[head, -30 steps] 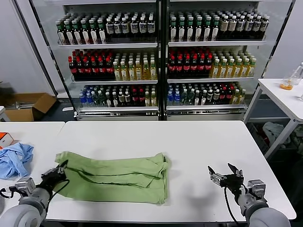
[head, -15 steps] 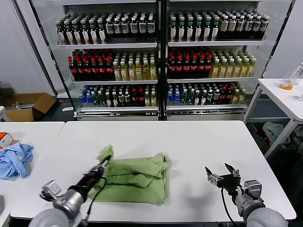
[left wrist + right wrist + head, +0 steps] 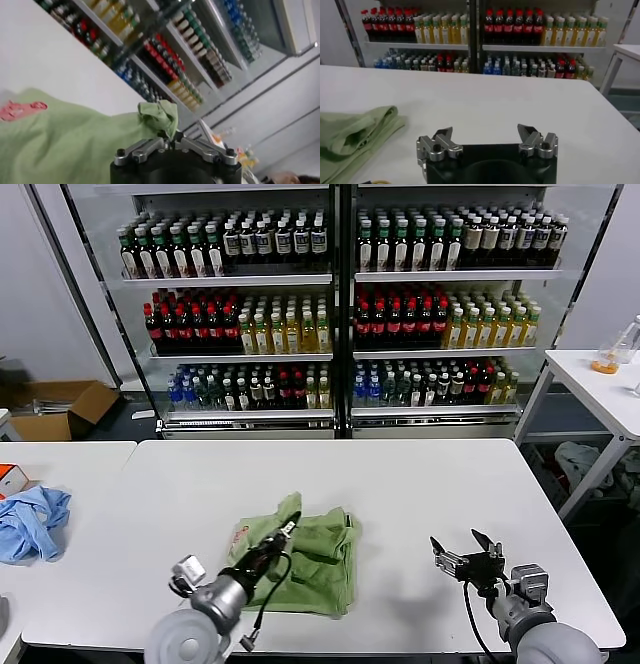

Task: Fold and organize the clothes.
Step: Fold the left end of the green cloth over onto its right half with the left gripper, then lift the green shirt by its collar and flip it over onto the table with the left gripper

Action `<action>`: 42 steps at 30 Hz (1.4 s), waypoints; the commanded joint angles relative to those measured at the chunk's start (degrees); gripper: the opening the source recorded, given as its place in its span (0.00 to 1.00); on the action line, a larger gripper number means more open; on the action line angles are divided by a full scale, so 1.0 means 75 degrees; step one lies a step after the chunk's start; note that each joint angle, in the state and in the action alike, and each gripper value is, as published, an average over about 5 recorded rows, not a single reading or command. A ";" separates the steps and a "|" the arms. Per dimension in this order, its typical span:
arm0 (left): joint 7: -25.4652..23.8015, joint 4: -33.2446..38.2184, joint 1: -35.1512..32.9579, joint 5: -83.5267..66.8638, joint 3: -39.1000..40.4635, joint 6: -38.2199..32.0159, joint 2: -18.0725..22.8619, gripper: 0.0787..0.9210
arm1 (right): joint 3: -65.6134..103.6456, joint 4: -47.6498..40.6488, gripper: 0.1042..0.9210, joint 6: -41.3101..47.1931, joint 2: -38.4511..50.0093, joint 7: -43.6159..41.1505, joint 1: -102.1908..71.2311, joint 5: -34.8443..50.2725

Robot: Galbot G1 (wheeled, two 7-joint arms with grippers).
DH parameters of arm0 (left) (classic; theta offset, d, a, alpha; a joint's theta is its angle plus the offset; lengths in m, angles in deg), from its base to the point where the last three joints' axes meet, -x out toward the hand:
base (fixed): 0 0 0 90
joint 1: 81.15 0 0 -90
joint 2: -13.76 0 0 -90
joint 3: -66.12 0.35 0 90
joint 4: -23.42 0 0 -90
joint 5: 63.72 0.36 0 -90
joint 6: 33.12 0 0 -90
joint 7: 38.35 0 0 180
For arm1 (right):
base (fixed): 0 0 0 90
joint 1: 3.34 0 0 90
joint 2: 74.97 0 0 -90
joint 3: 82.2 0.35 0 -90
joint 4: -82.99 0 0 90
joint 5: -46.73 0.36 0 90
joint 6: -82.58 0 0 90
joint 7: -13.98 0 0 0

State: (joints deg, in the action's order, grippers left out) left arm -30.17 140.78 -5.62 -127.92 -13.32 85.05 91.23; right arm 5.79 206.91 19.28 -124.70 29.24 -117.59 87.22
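Compared with a second ago, my left gripper (image 3: 288,529) has carried the shirt's left edge across to the right. The green polo shirt (image 3: 315,559) then lay spread wide on the white table (image 3: 420,484); now it is a compact bundle near the table's front edge, left of centre, with the red chest print (image 3: 240,533) turned up on the folded-over layer.

In the left wrist view the left gripper (image 3: 172,143) is closed, its jaws pinching a bunched tip of green fabric (image 3: 159,116) that stands up between them. The arm itself has swung from the table's left end to the middle.

My right gripper (image 3: 462,546) hovers over bare table to the right of the shirt, well apart from it, jaws spread wide with nothing between them; it has barely shifted.

The light blue garment (image 3: 30,519) lies unchanged on the neighbouring table at far left. The drinks cooler (image 3: 340,304) stands behind.
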 commanded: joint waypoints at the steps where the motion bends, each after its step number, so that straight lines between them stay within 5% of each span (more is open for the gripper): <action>1: -0.0307 -0.0529 0.0405 0.0448 0.1075 0.0247 0.0198 0.14 | 0.0012 -0.0051 0.88 0.0006 0.0008 -0.0010 0.0034 -0.0004; 11: -0.0368 0.0094 0.0069 0.0764 0.0219 0.0263 -0.0135 0.47 | -0.0054 -0.0187 0.88 -0.0013 -0.0026 -0.0048 0.0156 0.0004; 23: 0.0039 -0.0024 -0.1087 0.3635 -0.1534 -0.0820 -0.0932 0.86 | -0.0076 -0.0265 0.88 -0.0081 -0.0048 -0.0094 0.0213 -0.0004; 42: -0.0238 -0.0854 -0.0775 0.4019 -0.0671 -0.0311 -0.0589 0.88 | 0.0012 -0.0207 0.88 -0.0101 -0.0032 -0.0089 0.0143 -0.0008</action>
State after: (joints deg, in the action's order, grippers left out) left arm -31.61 137.13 -11.43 -100.65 -19.52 81.90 86.82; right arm 5.71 205.15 18.53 -124.89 28.52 -116.45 87.15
